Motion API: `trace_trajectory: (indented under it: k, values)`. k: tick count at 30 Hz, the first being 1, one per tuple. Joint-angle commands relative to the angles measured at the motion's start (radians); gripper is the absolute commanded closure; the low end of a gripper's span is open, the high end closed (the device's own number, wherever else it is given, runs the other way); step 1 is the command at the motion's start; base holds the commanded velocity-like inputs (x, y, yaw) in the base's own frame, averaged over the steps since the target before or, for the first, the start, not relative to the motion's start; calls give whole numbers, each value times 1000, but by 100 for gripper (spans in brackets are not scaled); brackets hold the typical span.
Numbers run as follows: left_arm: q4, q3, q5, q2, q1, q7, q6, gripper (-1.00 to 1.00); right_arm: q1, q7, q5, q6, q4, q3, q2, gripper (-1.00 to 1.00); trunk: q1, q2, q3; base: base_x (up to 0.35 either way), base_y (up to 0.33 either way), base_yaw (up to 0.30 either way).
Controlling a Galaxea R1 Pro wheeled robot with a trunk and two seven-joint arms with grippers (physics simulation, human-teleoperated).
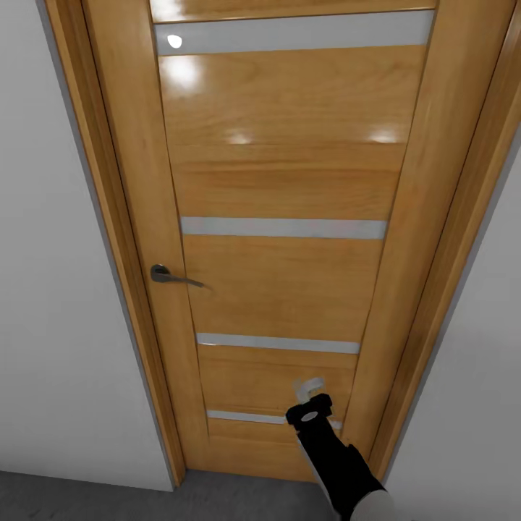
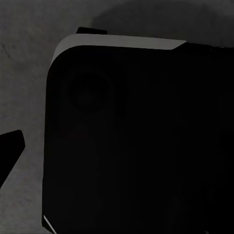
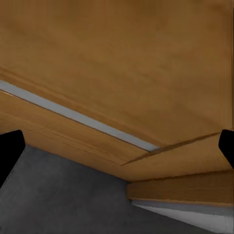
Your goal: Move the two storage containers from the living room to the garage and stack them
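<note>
The storage containers are out of view. I face a shut wood-panelled door (image 1: 282,275) with pale horizontal strips. My right gripper (image 1: 312,394) is held low, close to the door's bottom panels, open with nothing in it. In the right wrist view its dark fingertips (image 3: 10,151) stand far apart at the picture's edges, framing the door's foot (image 3: 122,97) and the dark grey floor (image 3: 63,195). The left gripper (image 2: 117,146) points at a black rounded part of my own body (image 2: 126,136). One of its fingertips (image 2: 9,151) shows at the edge, set wide.
A grey lever handle (image 1: 170,276) sits on the door's left side. The wooden door frame (image 1: 119,239) is flanked by white walls (image 1: 51,289) on both sides. A strip of dark grey floor (image 1: 87,496) runs along the wall's base.
</note>
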Motion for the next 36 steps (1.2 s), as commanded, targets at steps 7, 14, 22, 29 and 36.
trace_trajectory:
  k: [7,14,22,29,36]
  values:
    - [0,0,10,0,0,0,-3,-100,-1,59,-133,178,-248,169,0,-100,0,-1,-1,0,0,0]
    - [0,0,10,0,0,0,-3,-100,-63,58,-216,337,-503,256,0,-100,0,-1,-1,0,0,0]
    - [0,0,10,-2,0,0,-3,-100,-99,62,-265,339,-578,272,0,-100,0,-1,-1,0,0,0]
    - [0,0,10,-2,0,0,-3,-100,-101,66,-300,335,-604,276,0,-100,0,-1,-1,0,0,0]
    - [0,0,10,-2,0,0,-3,-100,-101,57,-295,292,-601,276,0,-100,0,-1,-1,0,0,0]
